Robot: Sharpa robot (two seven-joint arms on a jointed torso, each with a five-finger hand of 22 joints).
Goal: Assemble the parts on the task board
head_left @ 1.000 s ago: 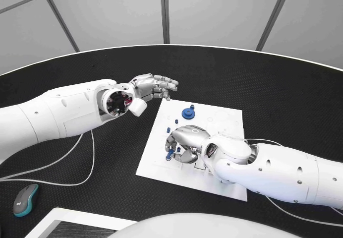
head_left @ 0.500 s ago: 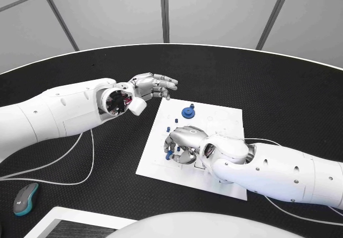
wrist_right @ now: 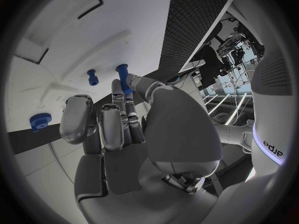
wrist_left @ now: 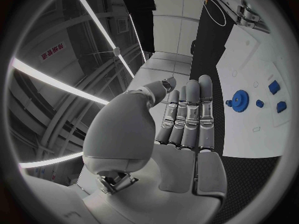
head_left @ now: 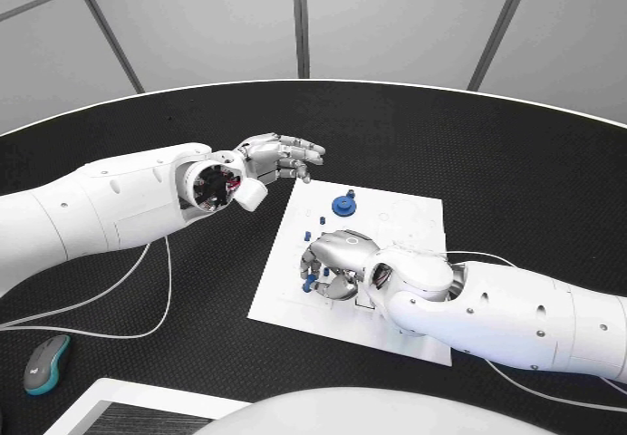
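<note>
The white task board (head_left: 405, 222) lies mid-table. A blue gear (head_left: 343, 206) stands near its far edge, also visible as the blue gear (wrist_left: 239, 97) in the left wrist view. Small blue pegs (head_left: 323, 219) dot the board's left side. My right hand (head_left: 337, 258) is held above the board, and its thumb and a finger pinch an upright blue peg (wrist_right: 123, 78). Another peg (wrist_right: 92, 76) stands just beside it. My left hand (head_left: 281, 159) hovers off the board's far left corner, fingers extended side by side, holding nothing.
A grey and teal mouse (head_left: 46, 364) lies at the table's near left. A white cable (head_left: 130, 308) loops under my left arm. A white-framed object (head_left: 118, 408) sits at the near left edge.
My right arm has edged slightly to the left over the board. The left hand has not moved.
</note>
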